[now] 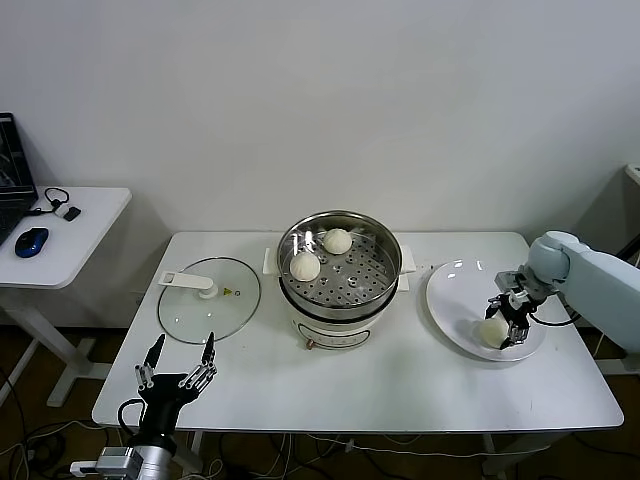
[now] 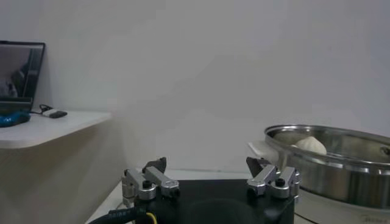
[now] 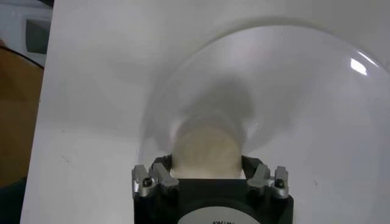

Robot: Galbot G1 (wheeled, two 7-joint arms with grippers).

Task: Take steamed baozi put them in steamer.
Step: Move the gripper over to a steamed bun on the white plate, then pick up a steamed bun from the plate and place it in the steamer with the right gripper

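1. Two buns sit inside the steamer: one bun lies against the wall on the robot's left side, the other bun lies toward the back wall. The two are near each other but apart.
2. A third bun lies on the white plate, which rests on the counter to the robot's right of the steamer.
3. The right gripper is down over the plate with its fingers on either side of this third bun. In the right wrist view the bun fills the space between them, and the fingers sit right at its sides. Whether they are already pressing on it I cannot tell. The bun rests on the plate.
4. The steamer is a shiny metal basket with a holed bottom, standing on a white cooker base in the middle of the counter. In the left wrist view its rim shows with one bun peeking above it.
5. A glass lid lies flat on the counter to the robot's left of the steamer, apart from it.
6. The left gripper hangs at the near left edge of the counter, just in front of the lid, its fingers spread wide with nothing between them.
7. A small side desk stands farther left, carrying a blue mouse and the edge of a laptop.
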